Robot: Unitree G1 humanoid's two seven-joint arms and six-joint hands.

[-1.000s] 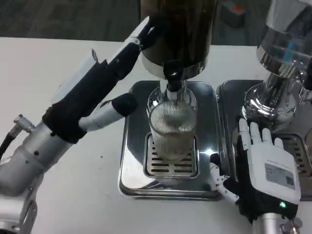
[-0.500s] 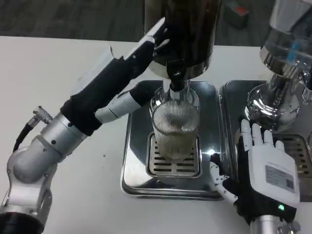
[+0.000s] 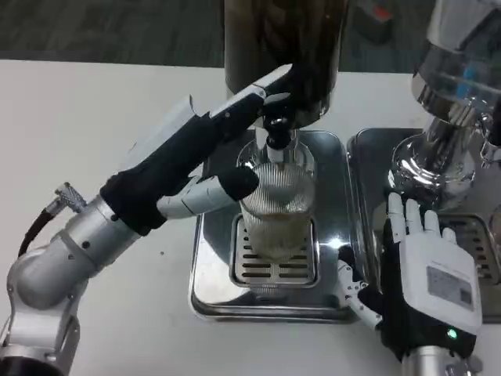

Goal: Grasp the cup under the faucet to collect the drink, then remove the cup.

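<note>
— Cup [image 3: 275, 207] placement first: where does it stand in the head view?

— Upright on the slotted grate [image 3: 274, 262] of the shiny drip tray [image 3: 205, 274], straight beneath the faucet [image 3: 277, 139] of the dark dispenser [image 3: 283, 55]. It is a ribbed clear glass.

— And the left hand [image 3: 207, 160]?

— It reaches in from the picture's left, forearm slanting up toward the dispenser. The upper fingers [image 3: 262, 90] stretch past the cup's rim, toward the dispenser's base and the faucet; whether they touch either I cannot tell. The black-tipped thumb [image 3: 235, 182] lies lower, against or just beside the cup's left wall. So the glass sits at the mouth of the hand, between thumb and upper fingers, but the fingers are spread, not wrapped round it. It holds nothing that I can see.

— Is the thumb actually touching?

— Too close to call; it overlaps the cup's edge.

— The right hand [image 3: 427, 274]?

— Low at the picture's right, white back upward, lying over the gap between the drip tray and a second tray [image 3: 368, 149]. Its fingers [image 3: 407, 219] point away from the robot, straight and slightly apart, its thumb [image 3: 356, 294] out to the side over the first tray's near right corner. Nothing in it, and well apart from the cup.

— Anything else there?

— A chrome dispenser base [image 3: 438, 160] stands on that second tray, on the white table [image 3: 70, 117].
</note>
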